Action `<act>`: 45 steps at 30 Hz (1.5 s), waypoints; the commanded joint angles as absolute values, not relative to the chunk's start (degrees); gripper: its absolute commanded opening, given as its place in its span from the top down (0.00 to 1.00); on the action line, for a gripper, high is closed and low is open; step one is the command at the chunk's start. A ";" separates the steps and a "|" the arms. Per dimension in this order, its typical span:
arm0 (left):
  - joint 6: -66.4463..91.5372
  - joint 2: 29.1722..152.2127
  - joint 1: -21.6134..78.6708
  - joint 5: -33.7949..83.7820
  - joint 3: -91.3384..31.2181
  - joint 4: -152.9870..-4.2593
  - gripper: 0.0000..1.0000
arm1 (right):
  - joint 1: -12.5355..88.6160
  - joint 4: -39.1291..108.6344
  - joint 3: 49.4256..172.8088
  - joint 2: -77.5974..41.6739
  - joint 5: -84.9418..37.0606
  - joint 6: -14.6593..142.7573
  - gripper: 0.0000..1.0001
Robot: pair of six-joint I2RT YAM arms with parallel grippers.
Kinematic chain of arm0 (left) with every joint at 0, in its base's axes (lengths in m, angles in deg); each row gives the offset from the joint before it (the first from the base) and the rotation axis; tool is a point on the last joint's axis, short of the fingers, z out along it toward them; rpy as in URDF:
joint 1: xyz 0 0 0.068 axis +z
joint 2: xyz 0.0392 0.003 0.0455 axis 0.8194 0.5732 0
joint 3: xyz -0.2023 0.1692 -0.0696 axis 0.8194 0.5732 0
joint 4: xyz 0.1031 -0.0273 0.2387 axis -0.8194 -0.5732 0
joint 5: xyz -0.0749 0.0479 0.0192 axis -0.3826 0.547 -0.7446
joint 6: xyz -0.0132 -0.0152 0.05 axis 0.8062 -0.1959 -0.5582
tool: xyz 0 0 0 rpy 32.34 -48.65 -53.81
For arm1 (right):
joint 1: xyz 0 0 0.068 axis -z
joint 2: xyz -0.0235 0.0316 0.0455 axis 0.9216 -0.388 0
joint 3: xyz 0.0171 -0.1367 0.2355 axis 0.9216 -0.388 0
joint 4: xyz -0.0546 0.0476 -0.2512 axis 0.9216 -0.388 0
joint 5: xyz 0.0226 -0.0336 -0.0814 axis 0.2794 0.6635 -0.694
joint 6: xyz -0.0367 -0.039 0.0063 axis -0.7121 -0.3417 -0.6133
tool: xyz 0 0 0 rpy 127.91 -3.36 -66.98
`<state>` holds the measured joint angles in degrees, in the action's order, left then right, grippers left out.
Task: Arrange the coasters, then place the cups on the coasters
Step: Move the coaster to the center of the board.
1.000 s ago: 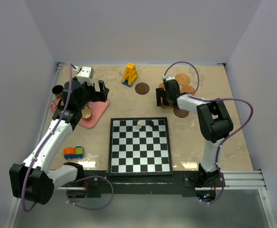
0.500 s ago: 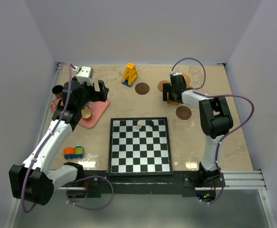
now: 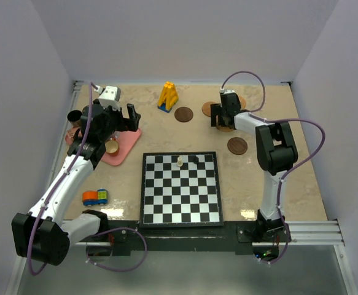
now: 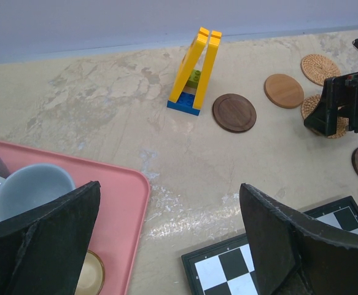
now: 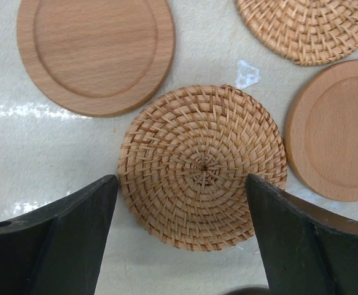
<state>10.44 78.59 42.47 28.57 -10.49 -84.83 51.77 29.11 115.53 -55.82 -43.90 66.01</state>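
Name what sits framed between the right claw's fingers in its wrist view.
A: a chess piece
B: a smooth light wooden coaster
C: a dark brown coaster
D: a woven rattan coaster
D: in the right wrist view the woven rattan coaster lies centred between the fingers of the open right claw, while the smooth wooden coaster lies outside them, up and to the left.

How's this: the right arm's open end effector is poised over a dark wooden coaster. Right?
Not quite. The right wrist view shows the right arm's open end effector poised over a woven wicker coaster, not a dark wooden one.
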 commanded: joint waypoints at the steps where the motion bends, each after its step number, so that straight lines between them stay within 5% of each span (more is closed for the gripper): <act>1: 11.25 78.13 42.02 28.60 -10.27 -82.57 0.00 | 54.33 28.76 117.75 -57.03 -43.27 66.55 0.11; 45: 11.07 78.30 41.93 29.12 -10.45 -82.75 0.00 | 60.75 29.90 114.58 -53.60 -41.51 65.67 0.09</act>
